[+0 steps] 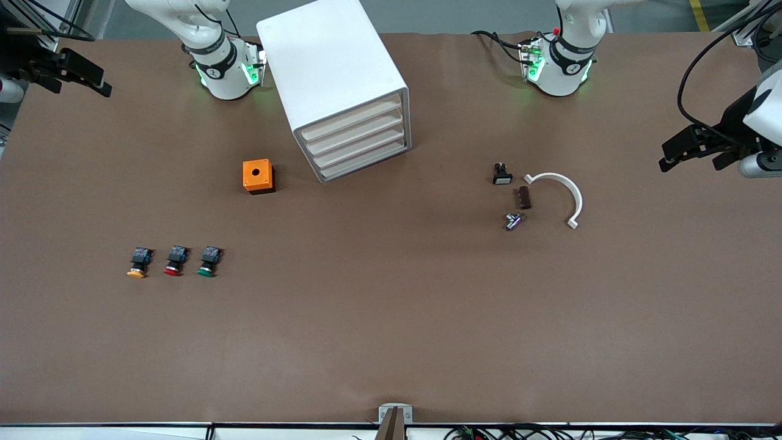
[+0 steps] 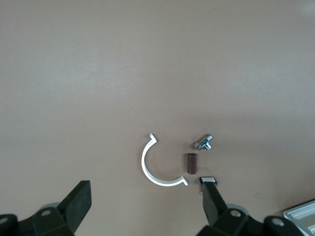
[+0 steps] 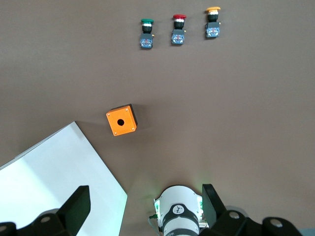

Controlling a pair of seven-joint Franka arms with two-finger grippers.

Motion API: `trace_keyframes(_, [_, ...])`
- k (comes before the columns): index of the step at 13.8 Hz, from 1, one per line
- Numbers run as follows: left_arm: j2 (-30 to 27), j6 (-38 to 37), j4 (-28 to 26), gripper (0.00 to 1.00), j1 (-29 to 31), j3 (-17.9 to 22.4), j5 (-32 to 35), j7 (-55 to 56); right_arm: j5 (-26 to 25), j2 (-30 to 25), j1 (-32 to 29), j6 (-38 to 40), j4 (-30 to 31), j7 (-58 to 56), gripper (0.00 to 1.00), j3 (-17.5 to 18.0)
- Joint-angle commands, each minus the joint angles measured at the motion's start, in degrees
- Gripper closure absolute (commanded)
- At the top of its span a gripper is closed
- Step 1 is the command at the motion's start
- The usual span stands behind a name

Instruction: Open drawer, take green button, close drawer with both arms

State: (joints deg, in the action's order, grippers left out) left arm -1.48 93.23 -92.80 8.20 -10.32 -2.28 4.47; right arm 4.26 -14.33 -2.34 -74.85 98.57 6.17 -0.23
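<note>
The white cabinet stands near the right arm's base, with all four drawers shut; the lower drawers face the front camera. Its top shows in the right wrist view. The green-capped button stands on the table in a row with a red-capped one and an orange-capped one, nearer the front camera than the cabinet; it also shows in the right wrist view. My right gripper is open and empty, high over the right arm's end. My left gripper is open and empty over the left arm's end.
An orange box with a round hole sits beside the cabinet. Toward the left arm's end lie a white half-ring, a brown cylinder, a small metal part and a small black-and-white part.
</note>
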Motion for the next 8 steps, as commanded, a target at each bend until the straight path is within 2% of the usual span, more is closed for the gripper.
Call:
trace_keyframes(1, [2.3, -1.5, 2.2, 0.00, 0.9, -0.4, 1.0, -0.5, 5.2, -1.5, -1.9, 4.6, -2.4, -0.2, 0.00, -2.9])
trace_keyframes(2, [2.4, -1.4, 2.3, 0.00, 0.9, -0.4, 1.0, -0.5, 6.5, -1.8, -1.8, 6.2, -3.0, -0.3, 0.00, -4.2])
trace_keyframes(4, [2.7, -1.5, 3.0, 0.00, 0.5, -0.2, 1.1, -0.4, 6.1, -5.2, -1.9, 6.6, -2.8, -0.1, 0.00, -4.5])
trace_keyframes(7, [3.1, -2.6, 4.3, 0.00, -0.2, -0.2, 2.0, -0.3, 3.4, -5.5, -1.3, 5.9, -3.0, -0.2, 0.00, -3.0])
trace_keyframes(8, [3.1, -2.6, 4.3, 0.00, -0.4, -0.1, 2.2, -0.3, 2.7, -5.4, -0.9, 4.5, -3.0, -0.2, 0.00, -1.3])
